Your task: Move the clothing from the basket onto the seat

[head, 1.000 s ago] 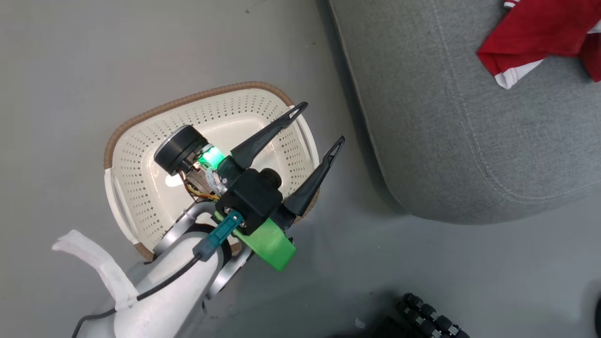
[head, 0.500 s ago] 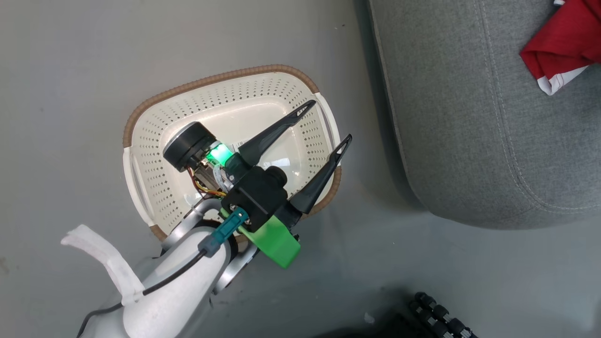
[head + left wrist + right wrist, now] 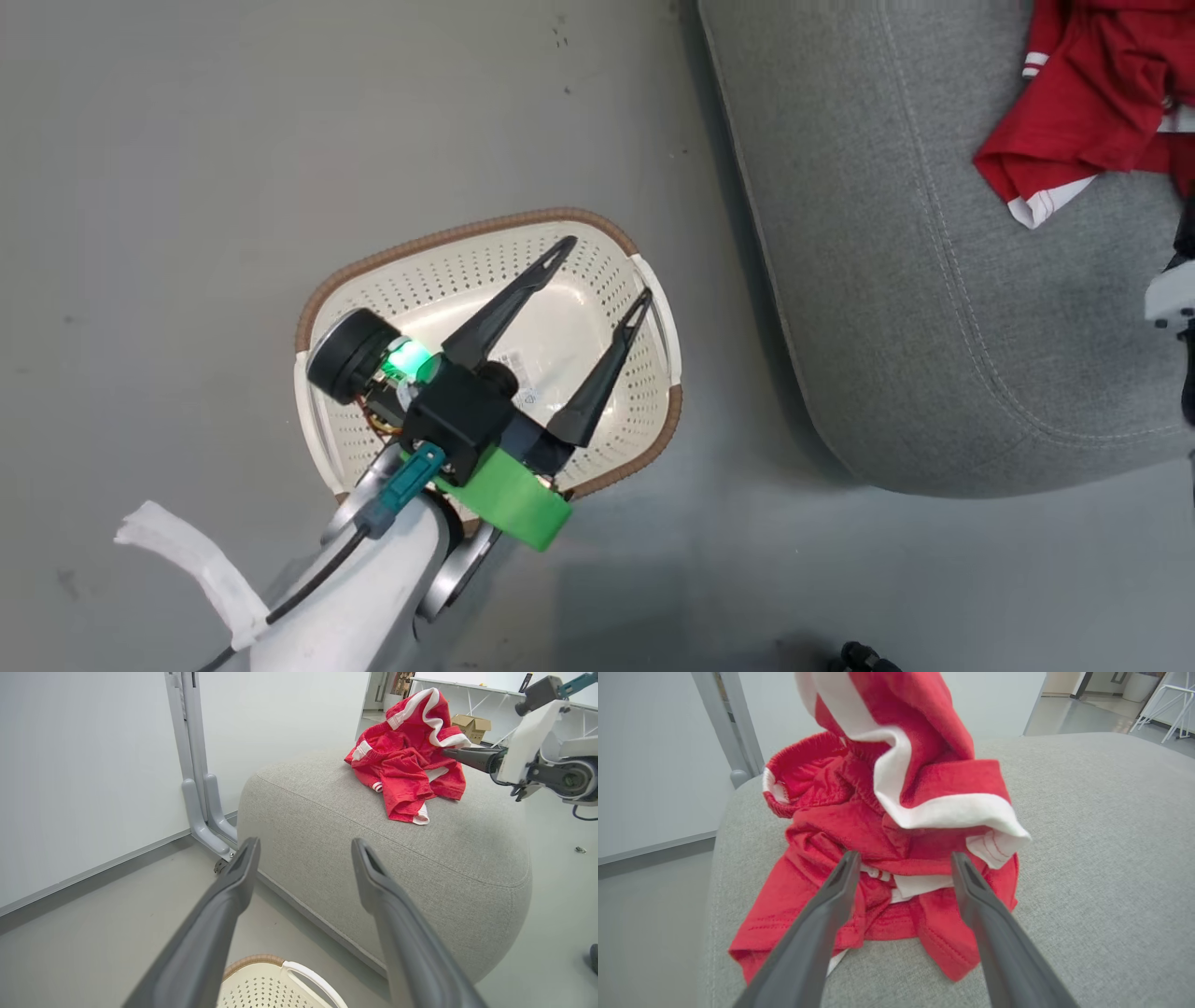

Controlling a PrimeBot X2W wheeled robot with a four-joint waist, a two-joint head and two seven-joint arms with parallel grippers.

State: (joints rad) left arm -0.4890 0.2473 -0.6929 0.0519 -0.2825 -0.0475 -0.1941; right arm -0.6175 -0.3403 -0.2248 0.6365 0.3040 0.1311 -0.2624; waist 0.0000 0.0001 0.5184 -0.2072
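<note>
Room: a smooth grey floor (image 3: 187, 187) runs up to a pale wall (image 3: 70, 765). A grey upright post (image 3: 196, 779) stands against the wall close to one corner of the seat.
Seat: a large grey fabric seat (image 3: 887, 280) with rounded edges and a stitched seam, resting on the floor. From the head view it takes up the right side.
Clothing: the red clothing (image 3: 1092, 112) with white trim lies in a crumpled heap on top of the seat, back from the seat's near edge. One fold with a broad white band stands higher than the rest.
Basket: a cream basket (image 3: 485, 224) with dotted sides and a brown woven-look rim sits on the floor near the seat, not touching it. A label sticker (image 3: 518, 369) shows on its bare bottom.
Left pincer: the left pincer (image 3: 608, 268) hangs over the basket with its two dark fingers spread wide and nothing between them. The fingers point toward the seat.
Right pincer: the right pincer (image 3: 906, 858) is over the seat, fingers spread apart, tips right at the heap of clothing. No cloth is clamped between them.
Left arm: a pale forearm (image 3: 373, 597) rises from the lower left of the head view, with a black cable and a green plastic part near the wrist.
</note>
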